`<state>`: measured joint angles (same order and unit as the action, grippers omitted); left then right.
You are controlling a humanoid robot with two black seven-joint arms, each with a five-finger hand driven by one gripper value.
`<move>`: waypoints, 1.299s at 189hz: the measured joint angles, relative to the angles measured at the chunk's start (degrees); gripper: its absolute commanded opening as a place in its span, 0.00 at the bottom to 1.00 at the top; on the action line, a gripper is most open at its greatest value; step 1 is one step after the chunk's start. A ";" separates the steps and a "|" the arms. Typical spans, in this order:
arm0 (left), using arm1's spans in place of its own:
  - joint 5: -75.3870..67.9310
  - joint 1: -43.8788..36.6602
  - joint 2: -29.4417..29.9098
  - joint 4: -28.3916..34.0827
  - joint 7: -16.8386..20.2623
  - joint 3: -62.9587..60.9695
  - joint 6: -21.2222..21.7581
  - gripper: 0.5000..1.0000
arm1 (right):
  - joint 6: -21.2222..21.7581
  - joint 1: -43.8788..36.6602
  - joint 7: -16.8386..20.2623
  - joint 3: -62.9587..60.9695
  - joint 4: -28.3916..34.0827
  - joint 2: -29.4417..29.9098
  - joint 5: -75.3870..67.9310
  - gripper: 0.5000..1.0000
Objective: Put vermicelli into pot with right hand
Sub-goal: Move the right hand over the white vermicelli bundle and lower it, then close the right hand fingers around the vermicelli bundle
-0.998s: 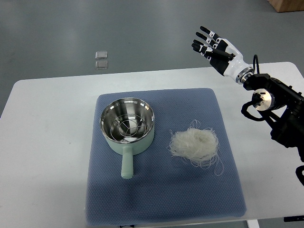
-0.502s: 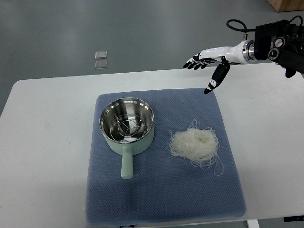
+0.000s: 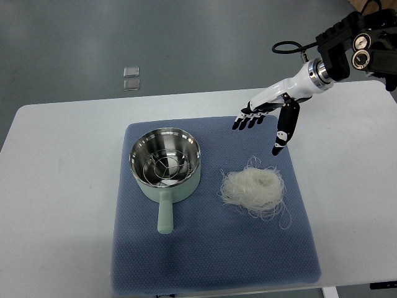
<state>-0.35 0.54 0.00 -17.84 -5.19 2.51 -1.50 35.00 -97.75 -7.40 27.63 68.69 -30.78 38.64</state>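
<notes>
White desk (image 3: 68,186), blue mat (image 3: 205,261). Vermicelli (image 3: 254,189) at 3 o'clock of pot (image 3: 165,162), apart. Right hand (image 3: 268,115) above at 12, fingers (image 3: 247,119) spread, empty. Risk: loose strands slipping, trailing outside pot.

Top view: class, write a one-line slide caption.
Right hand, fingers spread, hovers above vermicelli beside the pot on a blue mat.

You find no readable text, label, brand, number or sign anywhere in this top view of the table.
</notes>
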 measured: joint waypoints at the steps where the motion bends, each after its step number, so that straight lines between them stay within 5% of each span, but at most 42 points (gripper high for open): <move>1: 0.00 0.00 0.00 0.00 0.00 0.00 0.00 1.00 | 0.00 0.10 0.00 -0.01 0.00 0.02 -0.05 0.86; 66: 0.02 -0.01 0.00 0.23 0.00 -0.05 0.05 1.00 | -6.91 7.68 -0.21 -0.30 0.14 1.08 2.59 0.86; 213: 0.00 -0.01 0.00 0.70 0.00 -0.06 0.10 1.00 | -12.17 18.11 -0.04 -3.28 -0.67 3.88 6.44 0.84; 233: 0.00 -0.02 0.00 0.74 0.00 -0.12 0.10 1.00 | -12.97 18.83 -0.26 -3.28 -0.67 3.81 6.66 0.71; 246: 0.00 -0.02 0.00 0.78 0.00 -0.14 0.10 1.00 | -13.78 19.46 -0.45 -3.29 -0.67 3.80 7.69 0.54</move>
<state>-0.36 0.52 0.00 -17.06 -5.19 2.37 -1.40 21.22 -78.30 -7.86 24.34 68.02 -26.97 46.33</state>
